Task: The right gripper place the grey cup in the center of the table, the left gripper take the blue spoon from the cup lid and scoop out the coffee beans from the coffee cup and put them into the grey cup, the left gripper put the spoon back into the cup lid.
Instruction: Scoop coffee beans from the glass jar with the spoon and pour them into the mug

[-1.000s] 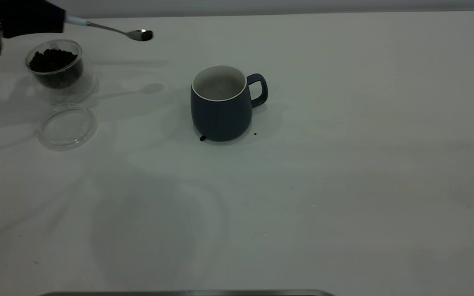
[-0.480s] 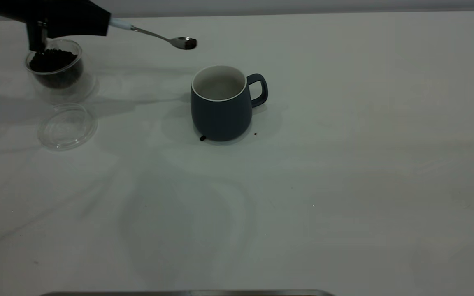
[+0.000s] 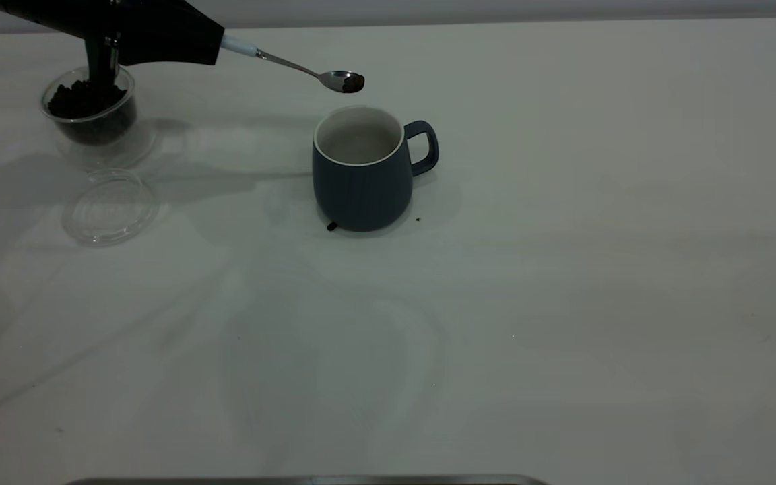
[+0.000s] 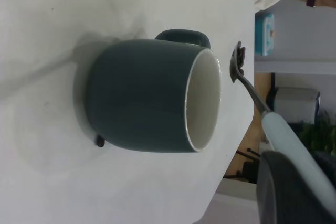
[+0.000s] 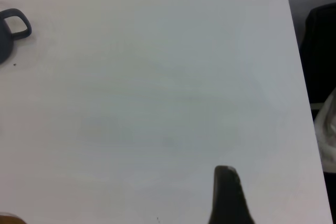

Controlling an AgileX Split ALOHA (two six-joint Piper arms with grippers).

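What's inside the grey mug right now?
The grey mug shows only white inner wall in the exterior and left wrist views; its bottom is hidden. The spoon in the left gripper carries beans just above the rim.

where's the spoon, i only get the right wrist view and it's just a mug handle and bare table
Observer: The left gripper holds the blue spoon by its handle, in the air, with the bowl close above the grey cup rim.
Operator: anything in it
Observer: Yes, coffee beans sit in the bowl of the spoon.
Operator: any spilled
Observer: One stray bean lies on the table against the base of the grey cup.
Operator: lid free for the spoon later
Observer: The cup lid lies flat with nothing on it, in front of the coffee cup.
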